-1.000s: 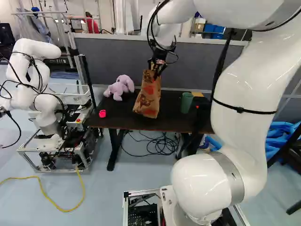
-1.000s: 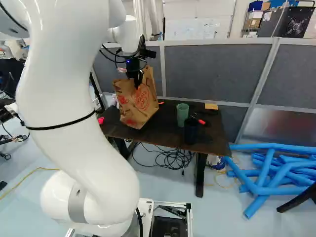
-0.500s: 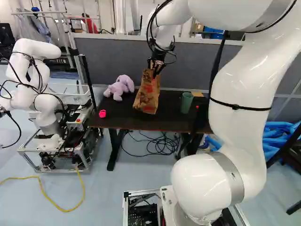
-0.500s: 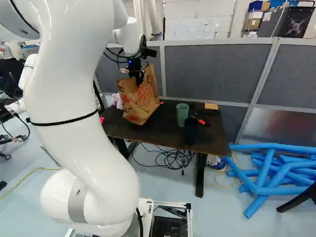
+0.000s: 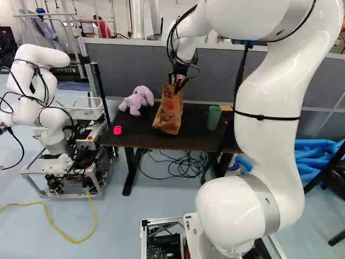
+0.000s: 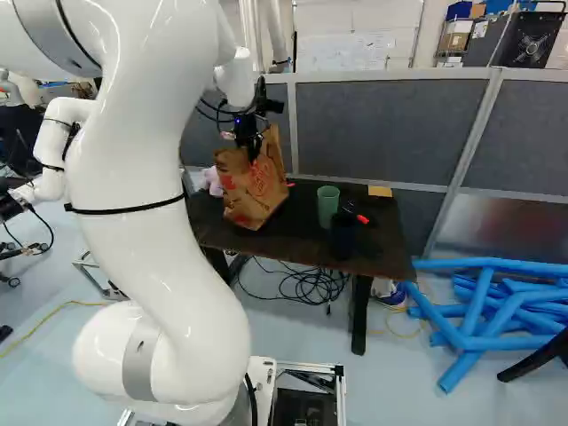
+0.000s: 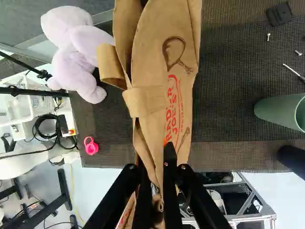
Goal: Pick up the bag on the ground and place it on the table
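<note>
Together, our arm point(image 5: 269, 102) and the bag point(image 7: 152, 67) have shifted a little since a second ago: in the right base view both have slid slightly toward that view's right. Our gripper point(image 6: 253, 153) is clenched on the bag, with its brown paper pinched and creased between the jaws. We see the bag reach away ahead of the jaws, tilted, over the table point(image 5: 118, 138); whether its bottom touches the tabletop we cannot tell.

Ahead of the jaws and off to one side, a lilac toy point(image 7: 76, 67) lies close beside the bag. On that same side, but nearer the jaws, we see a pink ring point(image 7: 90, 146) by the table's edge. To the other side of the jaws, well apart from the bag, are a green cup point(image 7: 276, 112) and, nearer us, a dark cup point(image 6: 343, 235). Farther ahead on the cups' side, we have a small black block point(image 7: 279, 14). Beyond the toy's side of the table stands another robot point(image 5: 46, 91), and below the jaws and the tabletop, cables point(image 5: 186, 164) lie coiled on the floor.
</note>
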